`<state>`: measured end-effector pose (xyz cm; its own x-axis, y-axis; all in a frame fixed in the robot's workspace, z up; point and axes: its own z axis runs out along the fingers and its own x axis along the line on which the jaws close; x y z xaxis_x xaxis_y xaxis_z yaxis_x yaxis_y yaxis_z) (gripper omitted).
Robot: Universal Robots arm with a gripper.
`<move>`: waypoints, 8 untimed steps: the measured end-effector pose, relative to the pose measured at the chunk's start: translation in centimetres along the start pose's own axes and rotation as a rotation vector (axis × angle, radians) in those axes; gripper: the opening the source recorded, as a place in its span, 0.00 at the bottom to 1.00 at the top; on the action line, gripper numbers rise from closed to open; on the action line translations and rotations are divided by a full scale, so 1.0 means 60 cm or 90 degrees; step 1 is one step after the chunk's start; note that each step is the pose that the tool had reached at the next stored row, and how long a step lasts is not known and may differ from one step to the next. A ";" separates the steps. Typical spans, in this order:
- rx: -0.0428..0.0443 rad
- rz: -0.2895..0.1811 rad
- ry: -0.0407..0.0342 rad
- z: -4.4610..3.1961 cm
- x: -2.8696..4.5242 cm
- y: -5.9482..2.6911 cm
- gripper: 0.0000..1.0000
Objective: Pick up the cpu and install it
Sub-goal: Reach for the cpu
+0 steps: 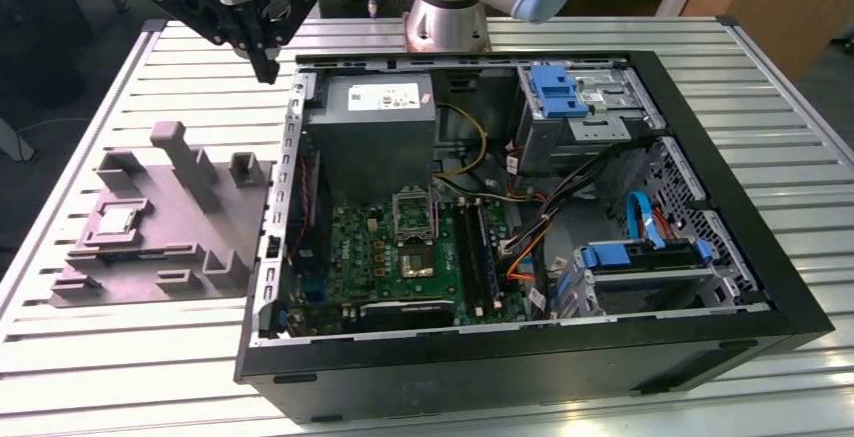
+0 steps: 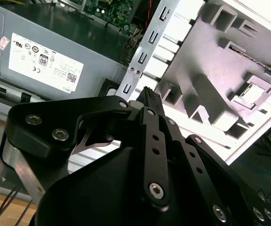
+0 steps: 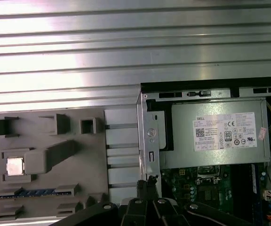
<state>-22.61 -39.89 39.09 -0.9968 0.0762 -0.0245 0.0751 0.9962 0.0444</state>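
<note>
My hand (image 1: 268, 67) hangs above the table (image 1: 134, 377), just by a back corner of the open computer case (image 1: 534, 367). Its fingers are pressed together with nothing between them. The cpu (image 1: 118, 220) is well apart from it, lying flat in a pocket of the grey tray (image 1: 147, 277) beside the case. From the hand it is down and toward the exterior view's left, and being square it has no long side to line up. Farther off, inside the case, the green board (image 1: 387, 257) has a socket (image 1: 414, 215) that looks empty to me.
</note>
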 end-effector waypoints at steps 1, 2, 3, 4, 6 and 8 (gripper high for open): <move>0.0001 0.000 0.0000 0.000 0.001 0.000 0.11; 0.0001 0.000 0.0000 0.000 0.002 0.000 0.11; 0.0000 0.000 0.0000 0.000 0.002 0.000 0.11; 0.0000 0.000 0.0000 0.000 0.003 0.000 0.11; 0.0000 0.000 0.0000 0.000 0.005 0.000 0.11; 0.0000 0.000 0.0000 0.000 0.006 0.000 0.11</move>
<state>-22.99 -39.89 39.08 -0.9968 0.0762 -0.0245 0.0751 0.9962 0.0444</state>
